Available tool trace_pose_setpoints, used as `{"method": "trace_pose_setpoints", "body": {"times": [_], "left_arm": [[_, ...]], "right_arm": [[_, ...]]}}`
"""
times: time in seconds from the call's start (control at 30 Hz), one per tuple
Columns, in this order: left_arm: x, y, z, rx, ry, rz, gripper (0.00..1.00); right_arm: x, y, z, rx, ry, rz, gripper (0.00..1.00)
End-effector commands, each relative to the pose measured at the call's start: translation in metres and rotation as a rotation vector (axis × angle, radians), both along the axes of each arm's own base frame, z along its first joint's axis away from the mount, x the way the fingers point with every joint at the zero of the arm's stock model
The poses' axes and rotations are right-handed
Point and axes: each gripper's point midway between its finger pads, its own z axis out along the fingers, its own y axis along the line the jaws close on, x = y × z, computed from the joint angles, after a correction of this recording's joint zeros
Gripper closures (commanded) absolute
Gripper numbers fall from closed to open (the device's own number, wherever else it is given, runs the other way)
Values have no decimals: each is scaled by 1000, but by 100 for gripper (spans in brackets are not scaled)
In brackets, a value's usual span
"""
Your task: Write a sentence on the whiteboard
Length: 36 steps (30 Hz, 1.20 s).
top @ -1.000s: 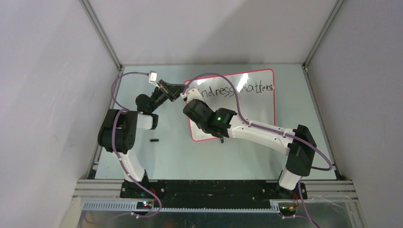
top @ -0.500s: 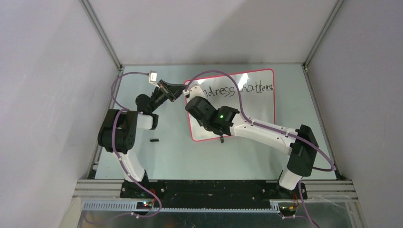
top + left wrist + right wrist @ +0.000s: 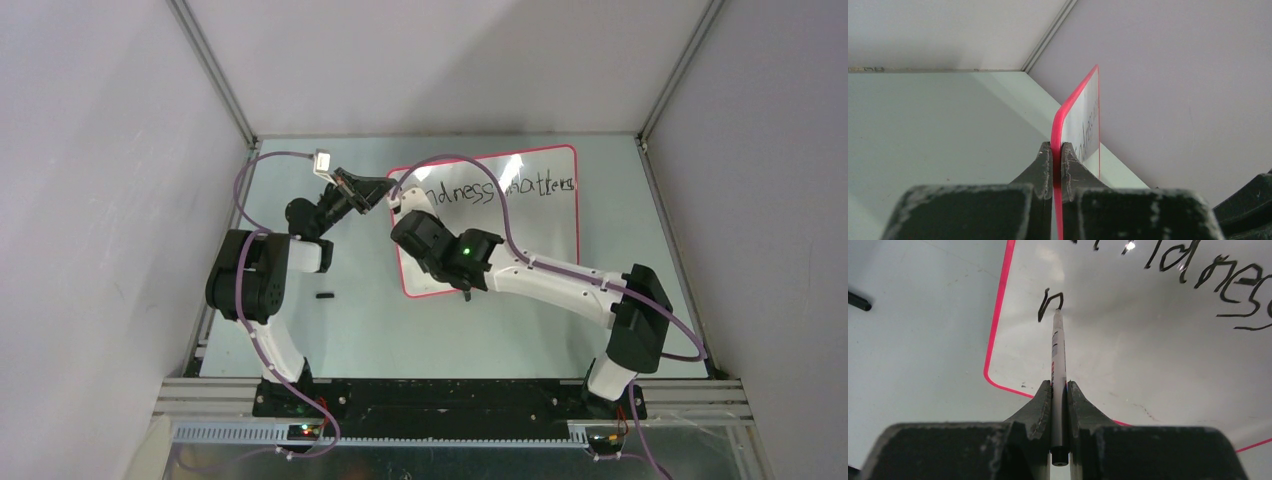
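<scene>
**Q:** On the near part of the pale green tabletop point(image 3: 380, 330), beside the left arm, what lies loose?

**A:** A small black cap-like piece point(image 3: 323, 296), well apart from the board.

**Q:** Beyond it, how does the right pincer point(image 3: 1059, 385) stand?

**A:** It is clamped on a slim white-and-grey marker pen point(image 3: 1058, 350). The pen's tip touches a black letter stroke point(image 3: 1048, 304). That stroke is near the left rim of the large glossy white rectangular whiteboard point(image 3: 540, 250), which has a thin red-pink rim and is held tilted above the tabletop.

**Q:** And farther off?

**A:** The left pincer point(image 3: 1057, 147) is closed on the board's far-left corner rim. Along the far edge runs the black handwritten sentence point(image 3: 500, 188). "ndness matters" is legible, and its start is hidden behind the right arm.
</scene>
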Motion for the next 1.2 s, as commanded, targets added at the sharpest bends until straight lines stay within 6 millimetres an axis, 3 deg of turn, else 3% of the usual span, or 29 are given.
{"method": "trace_pose_setpoints", "body": {"times": [0.0, 0.47, 1.17], "left_arm": [[-5, -5, 9, 41, -106, -23, 100], [-4, -4, 9, 41, -106, -22, 100], [-5, -5, 9, 41, -107, -24, 100]], "right_arm": [[-7, -9, 0, -2, 5, -22, 100], [-10, -9, -4, -21, 4, -12, 100], [17, 2, 31, 32, -59, -5, 100]]}}
